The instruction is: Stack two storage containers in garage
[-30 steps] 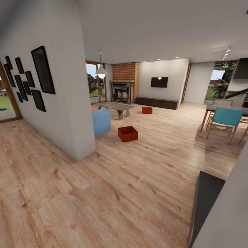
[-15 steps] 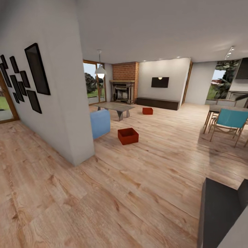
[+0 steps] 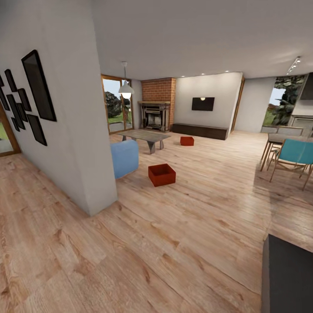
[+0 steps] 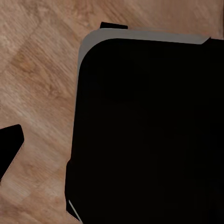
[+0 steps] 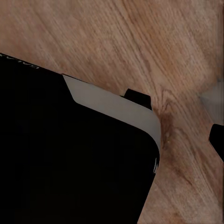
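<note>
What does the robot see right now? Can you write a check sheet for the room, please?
Surface: light wood plank floor, running through the whole room.
Job's things: near storage container sits open-top on the floor beside the blue sofa; far storage container sits on the floor past the grey low table, before the dark TV bench. Both untouched.
Clutter: nothing seen.
Grippers: cannot tell their state; wrist views show a black body with a grey edge over wood floor.
Cables: nothing seen.
Surroundings: white wall with black frames, brick fireplace, wall TV, pendant lamp, teal chair at a dining table.
</note>
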You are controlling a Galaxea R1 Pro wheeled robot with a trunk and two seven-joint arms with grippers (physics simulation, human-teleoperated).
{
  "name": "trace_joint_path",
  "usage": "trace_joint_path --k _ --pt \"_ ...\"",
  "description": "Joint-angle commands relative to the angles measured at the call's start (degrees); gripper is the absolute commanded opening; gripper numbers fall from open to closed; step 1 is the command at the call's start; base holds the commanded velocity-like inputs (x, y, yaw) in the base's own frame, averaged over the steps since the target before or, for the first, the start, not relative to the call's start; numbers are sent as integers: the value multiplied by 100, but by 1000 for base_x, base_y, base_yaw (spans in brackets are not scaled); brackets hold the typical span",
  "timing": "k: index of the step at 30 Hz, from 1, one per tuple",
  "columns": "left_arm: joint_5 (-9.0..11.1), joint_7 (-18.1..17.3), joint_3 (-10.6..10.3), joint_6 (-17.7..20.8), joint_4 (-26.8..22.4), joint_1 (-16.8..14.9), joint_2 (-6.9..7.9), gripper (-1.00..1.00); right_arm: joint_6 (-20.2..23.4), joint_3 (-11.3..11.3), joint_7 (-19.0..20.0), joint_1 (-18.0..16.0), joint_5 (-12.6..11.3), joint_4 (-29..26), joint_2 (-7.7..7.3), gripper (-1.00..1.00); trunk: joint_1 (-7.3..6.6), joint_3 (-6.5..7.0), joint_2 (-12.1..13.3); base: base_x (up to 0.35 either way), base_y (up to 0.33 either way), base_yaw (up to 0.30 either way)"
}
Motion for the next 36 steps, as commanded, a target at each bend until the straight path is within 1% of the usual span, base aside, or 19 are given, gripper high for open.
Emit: trace_joint_path --k 1,16,36 --pt "44 4 0 -13 0 -2 -1 100 -31 37 24 -6 -63 15 2 100 3 -5 -2 321 0 0" --pt "44 5 0 -13 1 -2 -1 100 -38 37 24 -6 -50 15 2 100 3 -5 -2 321 0 -9" --pt "44 5 0 -13 0 -2 -1 100 -38 37 24 -6 -60 15 4 100 3 -5 -2 321 0 -217"
